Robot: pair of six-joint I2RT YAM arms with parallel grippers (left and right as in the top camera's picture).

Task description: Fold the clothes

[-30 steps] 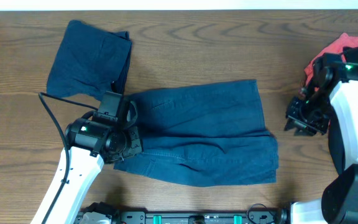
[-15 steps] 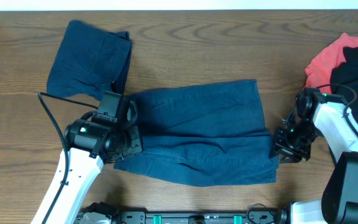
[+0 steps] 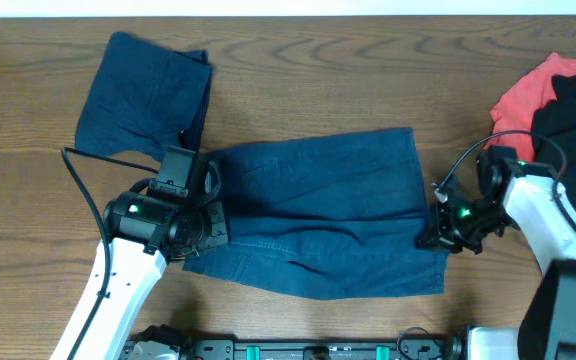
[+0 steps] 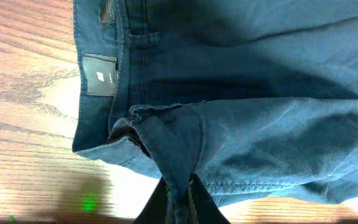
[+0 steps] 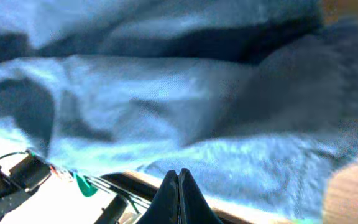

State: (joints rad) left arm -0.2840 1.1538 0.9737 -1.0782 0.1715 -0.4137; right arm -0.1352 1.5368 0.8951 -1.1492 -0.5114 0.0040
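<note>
Two pincers at shorts [image 3: 328, 210], mid-counter [image 3: 368, 80]: left pincer [image 4: 179, 186] clamps waistband [image 4: 104, 118]; right pincer [image 5: 179, 177] closed at hem [image 3: 442, 265], grip unclear.

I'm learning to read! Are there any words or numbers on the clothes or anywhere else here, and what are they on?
The grey patch on the waistband of the navy shorts: tiny light print, too small to read.
The brownish tag at the waistband's top edge: blurred, nothing readable.
Nothing else shows words, numbers or signs.

navy shorts [image 3: 323, 215] flat mid-table, folded navy piece [image 3: 143, 95] upper-left
</note>
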